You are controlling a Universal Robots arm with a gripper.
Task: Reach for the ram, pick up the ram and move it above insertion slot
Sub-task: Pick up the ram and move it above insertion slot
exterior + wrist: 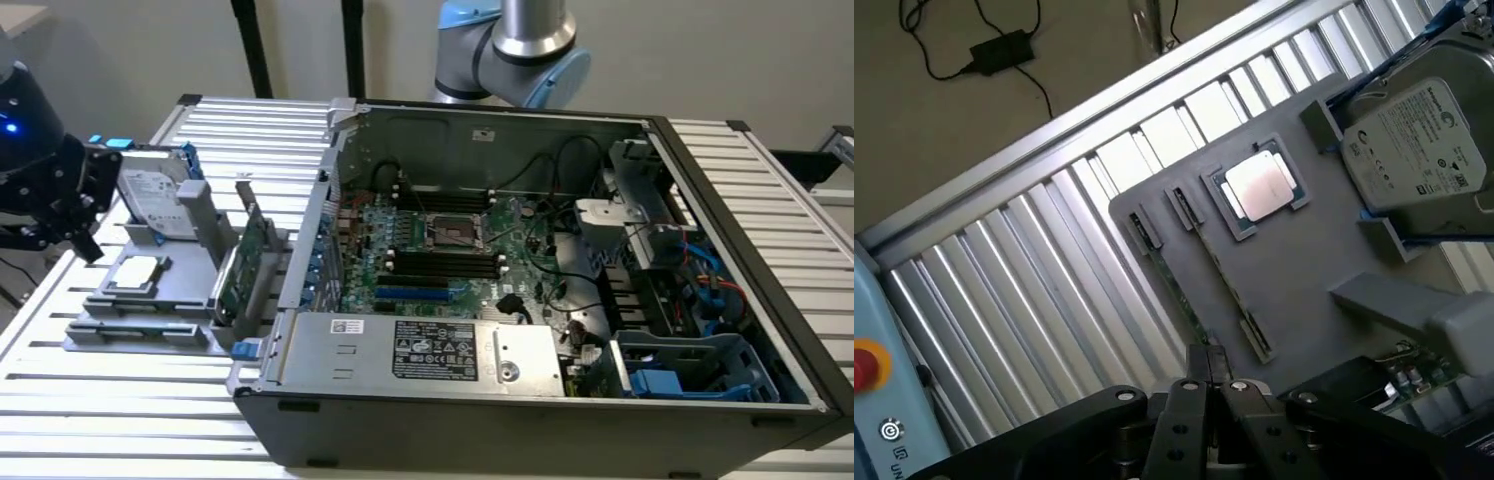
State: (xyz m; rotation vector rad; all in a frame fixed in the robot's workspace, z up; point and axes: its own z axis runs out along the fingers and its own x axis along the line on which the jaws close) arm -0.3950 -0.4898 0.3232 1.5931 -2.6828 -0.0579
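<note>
Reach step in hand, judging by the gripper (1216,388) hovering close over one end of the ram (1172,285), upright on its edge in the grey holder (1294,270) on the desk (1024,300), not yet gripped. Jaws drawn narrow, all but together, holding nothing. Likely to call for slight widening, lining up along the thin edge, straight descent. Tight alongside: parallel rail (1222,280) just beside, processor (1259,185) near. Well apart, the insertion slot (441,262), inside the open case (534,430), beyond its side wall (310,240).
</note>
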